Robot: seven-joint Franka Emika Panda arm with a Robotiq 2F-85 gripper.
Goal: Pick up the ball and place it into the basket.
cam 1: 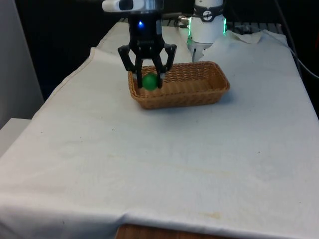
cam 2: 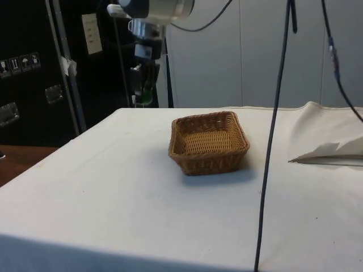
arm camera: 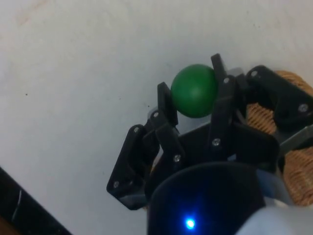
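Note:
A small green ball (cam 1: 149, 81) sits between the fingers of my black gripper (cam 1: 149, 84), which is shut on it and held off the table. A brown wicker basket (cam 1: 199, 84) stands on the white cloth, and the gripper hangs at its end towards the front view's left. In the wrist view the green ball (arm camera: 194, 90) is pinched by both fingers (arm camera: 222, 93) of the gripper (arm camera: 194, 95), with white cloth under it and the basket's rim (arm camera: 299, 169) just beside. The side view has the basket (cam 2: 209, 144) with nothing inside.
A white cloth (cam 1: 164, 164) covers the whole table, with wide free room in front of the basket. Crumpled cloth (cam 2: 332, 148) lies to the basket's right in the side view. Black cables (cam 2: 272, 136) hang down close to that camera.

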